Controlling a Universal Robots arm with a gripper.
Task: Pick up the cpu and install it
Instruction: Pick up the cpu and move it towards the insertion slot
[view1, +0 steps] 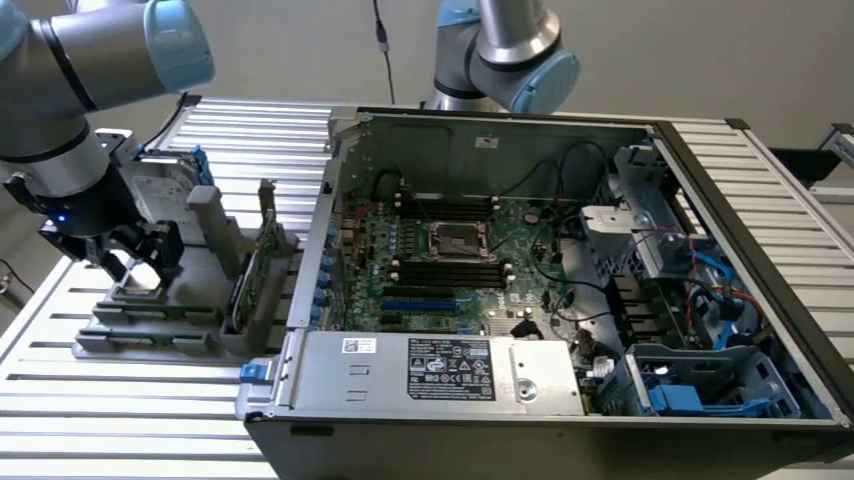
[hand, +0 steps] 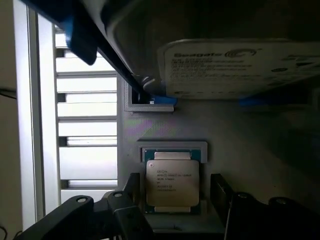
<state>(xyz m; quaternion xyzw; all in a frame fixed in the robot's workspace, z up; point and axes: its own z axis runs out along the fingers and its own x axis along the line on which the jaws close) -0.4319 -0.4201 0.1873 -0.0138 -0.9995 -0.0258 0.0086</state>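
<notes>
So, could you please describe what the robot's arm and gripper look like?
The arm is made of round silver-grey tubes with light blue caps on its joints. The section at the wrist is black and carries a small blue light. The gripper is black, with two dark, angular fingers.

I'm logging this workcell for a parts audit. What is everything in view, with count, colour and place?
table: one, silver slats, under everything.
grey holder: one, grey, on the table, exterior view's left.
cpu: one, dull silver, in the grey holder.
hard drive: one, silver with blue brackets, in the same holder.
computer case: one, grey, open, centre of table.
motherboard: one, green, inside the case.
socket: one, dark, metal-framed, mid-motherboard.
second arm: one, grey and blue, behind the case.
gripper: one, black, open, straddling the cpu.
</notes>
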